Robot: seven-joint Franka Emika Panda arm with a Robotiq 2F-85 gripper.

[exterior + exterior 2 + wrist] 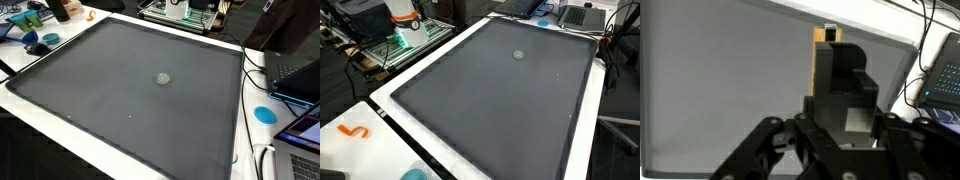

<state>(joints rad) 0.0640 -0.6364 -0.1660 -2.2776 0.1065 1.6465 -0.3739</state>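
Hanging over the grey mat, the gripper shows its two finger linkages splayed to either side of a black block with a tan strip along one edge. The fingers press on that block. In both exterior views a small grey lump lies on the mat, inside its border. A laptop sits beyond the mat's rim.

The wrist view's lower edge cuts off my end effector. In both exterior views, the lone grey lump is too small to identify.
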